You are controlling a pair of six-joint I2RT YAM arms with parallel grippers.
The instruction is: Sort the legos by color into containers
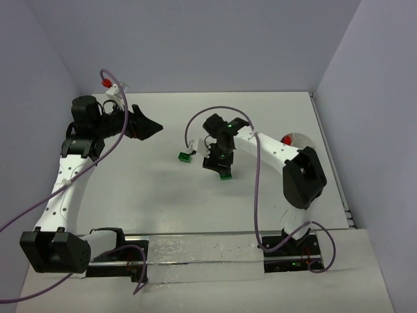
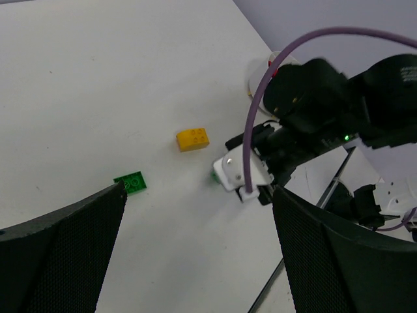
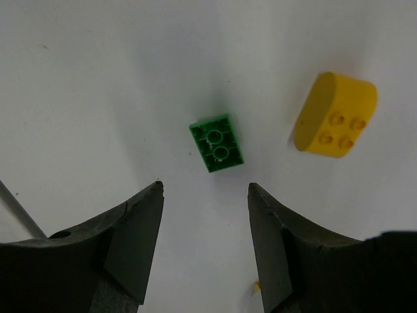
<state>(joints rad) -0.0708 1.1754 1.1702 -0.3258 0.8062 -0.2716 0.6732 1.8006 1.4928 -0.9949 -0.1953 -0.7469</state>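
My right gripper (image 3: 205, 187) is open and hangs just above an upside-down green lego (image 3: 217, 143), which lies between and slightly ahead of its fingertips. A yellow lego (image 3: 335, 115) lies to its right. In the top view the right gripper (image 1: 220, 166) stands over that green lego (image 1: 225, 176), and a second green lego (image 1: 186, 156) lies to the left. My left gripper (image 1: 153, 127) is open and empty, at the far left. Its wrist view shows the second green lego (image 2: 130, 182) and the yellow one (image 2: 193, 139). The white cup (image 1: 298, 139) stands at the right, with something red at its rim.
The right arm (image 2: 339, 104) fills the right of the left wrist view and hides most of the cup (image 2: 259, 73). Purple cables (image 1: 259, 189) loop over both arms. A red cable knob (image 1: 104, 83) sits at the back left. Walls close in at the back and right.
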